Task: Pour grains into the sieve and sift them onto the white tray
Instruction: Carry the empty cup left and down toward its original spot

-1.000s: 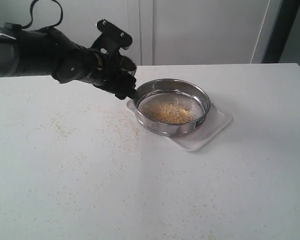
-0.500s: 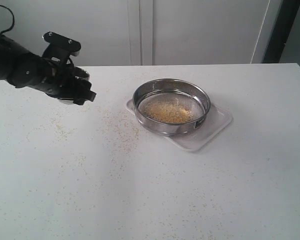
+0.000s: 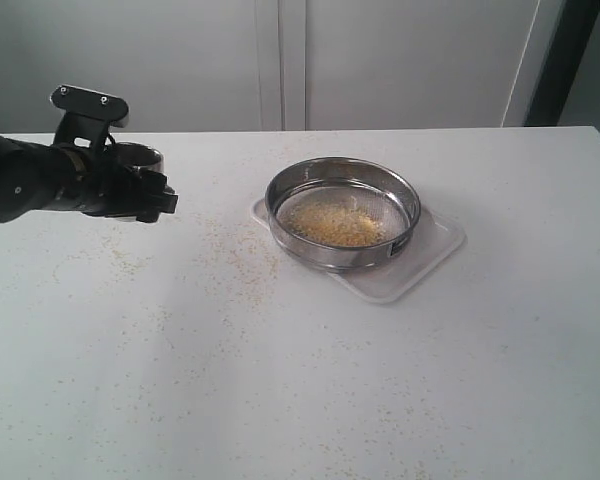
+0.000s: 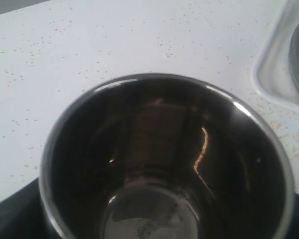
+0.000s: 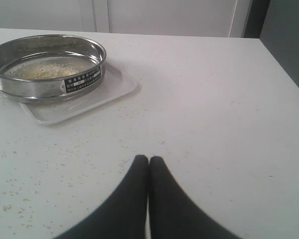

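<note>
- The grains (image 3: 342, 228) are lying in a yellow-beige heap on the mesh of the sieve (image 3: 340, 256), gathered from the centre toward 6 o'clock.
- The sieve is sitting on the white tray (image 3: 427, 262), which is showing past the steel rim mostly from 3 to 5 o'clock. Whether any grains are getting through to the tray I cannot tell, because the sieve is covering the middle of it.
- Stray specks are lying scattered over the table (image 3: 280, 390), thickest at about 8 o'clock from the sieve.
- Well apart at 9 o'clock, the left gripper (image 3: 140, 190) is clamping a steel cup (image 3: 137, 156), mouth up, with its jaws spread wide around the wall.
- The left wrist view is looking straight into the cup (image 4: 164, 164), and its bottom is showing bare, so it appears emptied.
- The right gripper (image 5: 148, 167) is idling over bare table, fingertips pressed together on nothing, with sieve and tray well apart from it.
- Judging from this, the pouring is looking finished, while the sifting is not yet done: the heap is waiting on the mesh, and the sieve needs gripping and shaking over the tray.
</note>
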You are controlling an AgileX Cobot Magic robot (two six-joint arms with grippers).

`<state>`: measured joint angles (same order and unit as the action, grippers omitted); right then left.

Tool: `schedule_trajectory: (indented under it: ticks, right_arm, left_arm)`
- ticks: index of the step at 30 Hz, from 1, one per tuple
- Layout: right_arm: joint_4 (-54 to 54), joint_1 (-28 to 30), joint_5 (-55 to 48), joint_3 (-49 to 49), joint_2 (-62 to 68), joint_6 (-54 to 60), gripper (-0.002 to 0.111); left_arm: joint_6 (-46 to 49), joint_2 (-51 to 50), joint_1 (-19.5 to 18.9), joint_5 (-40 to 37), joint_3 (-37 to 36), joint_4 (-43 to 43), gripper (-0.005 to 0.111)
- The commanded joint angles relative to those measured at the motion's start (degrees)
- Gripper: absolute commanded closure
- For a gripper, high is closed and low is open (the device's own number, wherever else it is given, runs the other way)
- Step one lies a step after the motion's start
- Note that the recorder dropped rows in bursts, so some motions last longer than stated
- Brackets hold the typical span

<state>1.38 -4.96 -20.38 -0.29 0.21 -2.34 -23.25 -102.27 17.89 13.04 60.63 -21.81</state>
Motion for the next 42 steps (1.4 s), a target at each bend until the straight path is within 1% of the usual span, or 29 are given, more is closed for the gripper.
schedule_trajectory:
  ticks: [1,4,6,9,13,17,19,22,26,33,35,42]
  right_arm:
    - [0.2,0.4,0.7,0.3,-0.2,0.2,0.108]
    - [0.2,0.4,0.7,0.3,-0.2,0.2,0.108]
    - [0.2,0.4,0.7,0.3,-0.2,0.2,0.108]
    - [0.2,0.4,0.7,0.3,-0.2,0.2,0.108]
    - [0.2,0.4,0.7,0.3,-0.2,0.2,0.108]
    - [0.2,0.4,0.7,0.3,-0.2,0.2,0.108]
    - [0.2,0.4,0.7,0.3,-0.2,0.2,0.108]
    - [0.2,0.4,0.7,0.3,-0.2,0.2,0.108]
    - [0.2,0.4,0.7,0.3,-0.2,0.2,0.108]
    - [0.2,0.4,0.7,0.3,-0.2,0.2,0.108]
    - [0.2,0.4,0.7,0.3,-0.2,0.2,0.108]
    - [0.2,0.4,0.7,0.3,-0.2,0.2,0.108]
  left_arm:
    - [-2.6,0.9,-0.5,8.0,-3.3,-0.1,0.107]
    - [-3.0,0.9,-0.5,9.0,-4.9,-0.6,0.107]
    - [-5.6,0.9,-0.5,10.3,-6.3,-2.8,0.107]
    - [-10.7,0.9,-0.5,16.7,-9.7,-8.5,0.107]
    - [-13.3,0.9,-0.5,23.8,-13.2,-15.1,0.107]
    - [-14.0,0.9,-0.5,24.6,-16.0,-16.2,0.107]
    - [-13.8,0.9,-0.5,24.9,-17.3,-16.2,0.107]
    - [-12.7,0.9,-0.5,27.2,-19.2,-18.5,0.107]
    - [-12.3,0.9,-0.5,32.2,-21.0,-23.1,0.107]
    - [-7.5,0.9,-0.5,40.5,-23.8,-28.1,0.107]
    - [-7.2,0.9,-0.5,41.3,-24.4,-29.5,0.107]
    - [-7.2,-1.2,-0.5,41.3,-24.8,-30.2,0.107]
